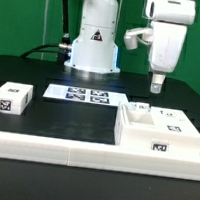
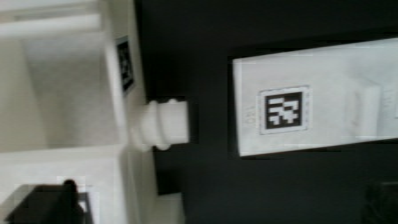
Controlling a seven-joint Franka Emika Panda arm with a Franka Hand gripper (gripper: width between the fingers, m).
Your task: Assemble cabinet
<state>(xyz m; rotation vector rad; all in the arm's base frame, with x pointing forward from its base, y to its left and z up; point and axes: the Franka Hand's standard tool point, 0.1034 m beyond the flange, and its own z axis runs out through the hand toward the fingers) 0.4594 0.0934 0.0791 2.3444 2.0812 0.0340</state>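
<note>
The cabinet [image 1: 157, 133] is a large white hollow box with black-and-white tags at the exterior view's right, near the front. My gripper [image 1: 158, 87] hangs above its rear part, well clear of it, and holds nothing. In the wrist view the cabinet's white wall [image 2: 71, 110] carries a tag and a round white knob [image 2: 160, 122]. A white piece with one tag [image 2: 294, 105] lies across a strip of black table from it. My gripper [image 2: 214, 205] is open; its dark fingertips [image 2: 43, 205] show only at the picture's edge.
A small white tagged block [image 1: 10, 98] sits at the exterior view's left. The marker board [image 1: 84, 93] lies in the middle before the robot's base [image 1: 94, 42]. A raised white rim [image 1: 53, 143] runs along the table's front.
</note>
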